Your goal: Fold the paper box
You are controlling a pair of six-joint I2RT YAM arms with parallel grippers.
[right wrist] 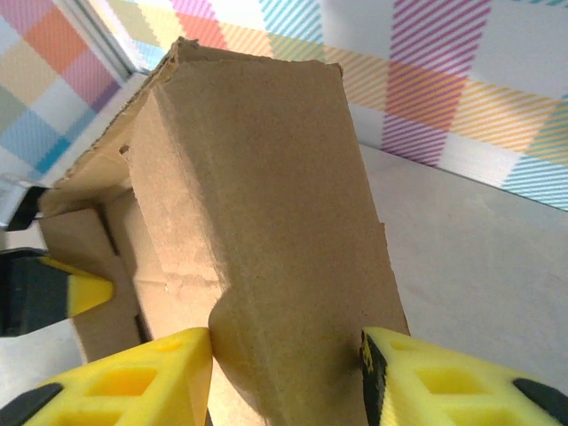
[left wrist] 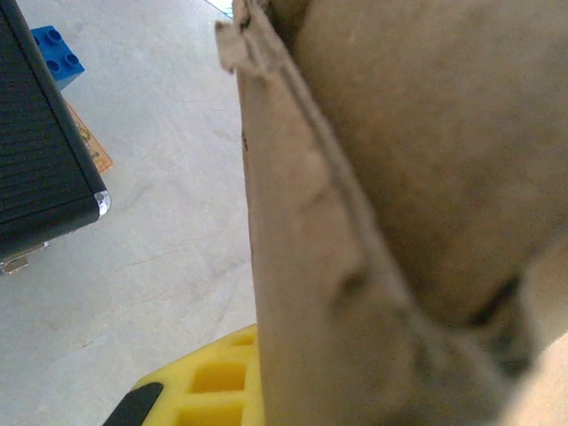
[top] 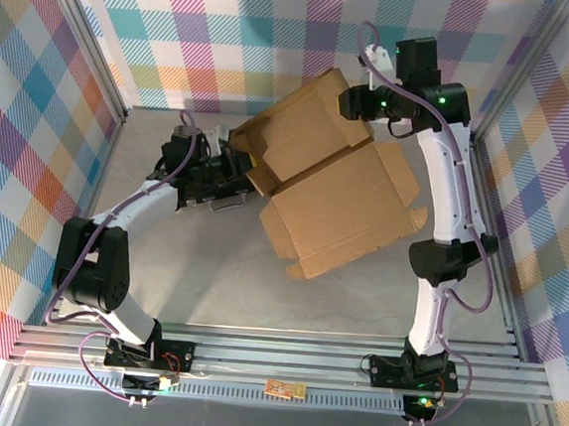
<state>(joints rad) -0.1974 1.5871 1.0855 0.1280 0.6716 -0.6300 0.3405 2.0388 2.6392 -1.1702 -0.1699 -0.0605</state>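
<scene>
The paper box (top: 340, 203) is a plain brown die-cut sheet, half folded. Its near panel is held up off the table and its far panel (top: 307, 125) is raised and tilted. My right gripper (top: 359, 102) is closing on that raised panel at its far right edge. In the right wrist view the cardboard (right wrist: 257, 195) bows between the yellow fingers (right wrist: 169, 377), and the gripper (right wrist: 284, 373) is closing on it. My left gripper (top: 241, 164) is at the box's left edge. Cardboard (left wrist: 399, 177) crowds the left wrist view, one yellow finger (left wrist: 204, 382) presses against it, and the other finger is hidden.
A black case (left wrist: 44, 177) with a metal handle (top: 227, 205) lies under the left arm, just left of the box. A blue brick (left wrist: 58, 53) and an orange card (left wrist: 89, 146) lie beyond it. Checked walls and metal posts (top: 99, 57) enclose the table.
</scene>
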